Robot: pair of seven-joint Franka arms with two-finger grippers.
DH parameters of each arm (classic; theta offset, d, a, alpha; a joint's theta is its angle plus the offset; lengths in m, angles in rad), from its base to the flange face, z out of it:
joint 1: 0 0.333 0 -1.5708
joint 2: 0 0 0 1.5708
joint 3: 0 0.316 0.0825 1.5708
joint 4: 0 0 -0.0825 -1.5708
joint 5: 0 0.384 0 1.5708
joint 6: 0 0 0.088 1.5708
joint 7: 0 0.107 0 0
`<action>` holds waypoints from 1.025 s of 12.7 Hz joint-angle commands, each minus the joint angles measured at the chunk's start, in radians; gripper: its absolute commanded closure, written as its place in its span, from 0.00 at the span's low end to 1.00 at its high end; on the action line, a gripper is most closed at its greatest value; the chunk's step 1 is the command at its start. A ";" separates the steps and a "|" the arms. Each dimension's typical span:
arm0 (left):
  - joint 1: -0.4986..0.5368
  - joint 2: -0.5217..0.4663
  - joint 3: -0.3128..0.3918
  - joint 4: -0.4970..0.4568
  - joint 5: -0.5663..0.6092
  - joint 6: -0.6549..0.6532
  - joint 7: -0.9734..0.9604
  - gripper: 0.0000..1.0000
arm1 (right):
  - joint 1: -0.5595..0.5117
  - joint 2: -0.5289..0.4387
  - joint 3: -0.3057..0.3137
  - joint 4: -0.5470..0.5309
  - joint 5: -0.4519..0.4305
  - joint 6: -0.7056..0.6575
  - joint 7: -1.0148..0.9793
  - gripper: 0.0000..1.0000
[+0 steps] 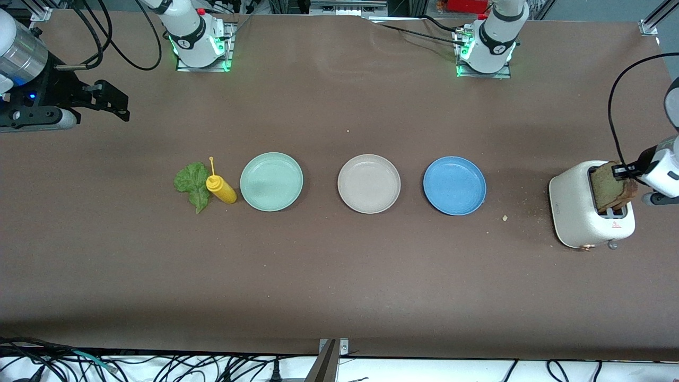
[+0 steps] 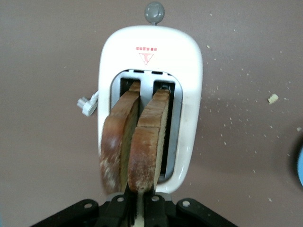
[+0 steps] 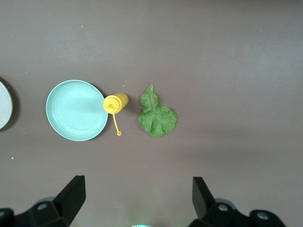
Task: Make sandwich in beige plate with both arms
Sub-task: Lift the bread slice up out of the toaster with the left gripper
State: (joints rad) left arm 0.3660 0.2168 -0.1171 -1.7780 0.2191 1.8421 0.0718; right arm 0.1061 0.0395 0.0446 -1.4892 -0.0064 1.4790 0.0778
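The beige plate (image 1: 368, 183) lies bare between a mint-green plate (image 1: 271, 181) and a blue plate (image 1: 454, 185). Two bread slices stand in the white toaster (image 1: 575, 212) at the left arm's end of the table. My left gripper (image 1: 625, 171) is shut on the crust of one slice (image 2: 147, 137), which sticks partly out of its slot. The other slice (image 2: 118, 137) leans beside it. The lettuce leaf (image 1: 192, 183) lies flat on the table beside the mint-green plate. My right gripper (image 1: 114, 101) is open and empty, high over the right arm's end of the table.
A yellow squeeze bottle (image 1: 222, 190) lies between the lettuce and the mint-green plate. Crumbs are scattered round the toaster (image 2: 151, 52). The right wrist view shows the lettuce (image 3: 156, 118), the bottle (image 3: 115, 103) and the mint-green plate (image 3: 75, 109).
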 commanded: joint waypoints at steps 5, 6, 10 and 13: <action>0.001 -0.013 -0.139 0.247 -0.021 -0.268 0.036 1.00 | 0.001 -0.004 -0.006 0.010 -0.012 -0.013 -0.004 0.00; -0.001 -0.013 -0.163 0.261 -0.038 -0.276 0.031 1.00 | 0.001 -0.004 -0.006 0.010 -0.012 -0.011 -0.004 0.00; -0.002 -0.011 -0.301 0.261 -0.089 -0.280 -0.108 1.00 | 0.003 -0.006 -0.002 0.010 -0.010 -0.009 -0.004 0.00; -0.024 0.003 -0.383 0.261 -0.159 -0.276 -0.202 1.00 | 0.001 -0.006 -0.005 0.010 -0.009 -0.011 -0.006 0.00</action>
State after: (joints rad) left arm 0.3528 0.2063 -0.4685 -1.5378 0.1090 1.5841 -0.0768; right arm 0.1063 0.0394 0.0413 -1.4891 -0.0090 1.4785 0.0777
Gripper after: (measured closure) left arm 0.916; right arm 0.000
